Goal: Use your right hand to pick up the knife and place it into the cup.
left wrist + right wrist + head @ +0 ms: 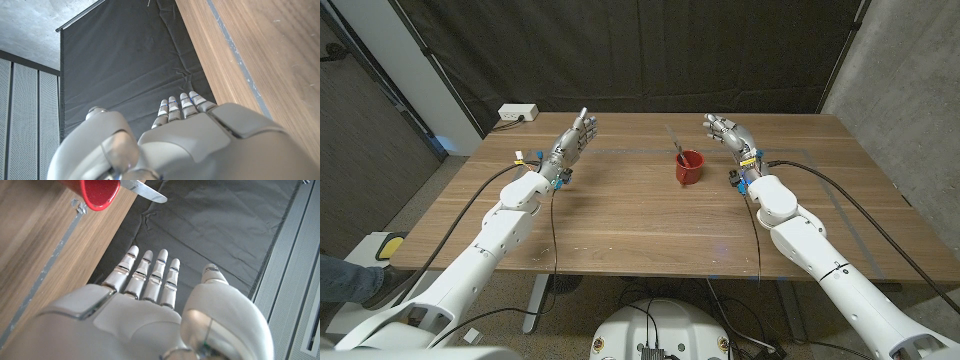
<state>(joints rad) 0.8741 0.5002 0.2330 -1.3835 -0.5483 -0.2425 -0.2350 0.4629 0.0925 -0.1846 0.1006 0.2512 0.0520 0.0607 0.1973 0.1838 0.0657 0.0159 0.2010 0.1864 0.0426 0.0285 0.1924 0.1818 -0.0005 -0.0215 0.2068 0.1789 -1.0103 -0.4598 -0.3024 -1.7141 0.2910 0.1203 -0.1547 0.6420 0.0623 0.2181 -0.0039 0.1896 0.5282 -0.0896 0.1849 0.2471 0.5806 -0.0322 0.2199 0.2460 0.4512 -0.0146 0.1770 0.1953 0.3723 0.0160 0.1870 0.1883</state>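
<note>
- The knife (674, 139) stands in the red cup (689, 167), blade sticking out above the rim — the placing looks done.
- The right hand (731, 133) is near the cup, fingers spread, holding nothing.
- The left hand (575, 138) is well apart from the cup — fingers extended, empty.
- By the look of it, nothing is left to do.

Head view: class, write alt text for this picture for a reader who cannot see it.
A small red cup stands on a wooden table with a silver knife leaning up out of it. The robot's grey right hand is raised just beside it, holding nothing; its left hand is raised across the table, also holding nothing.
</note>
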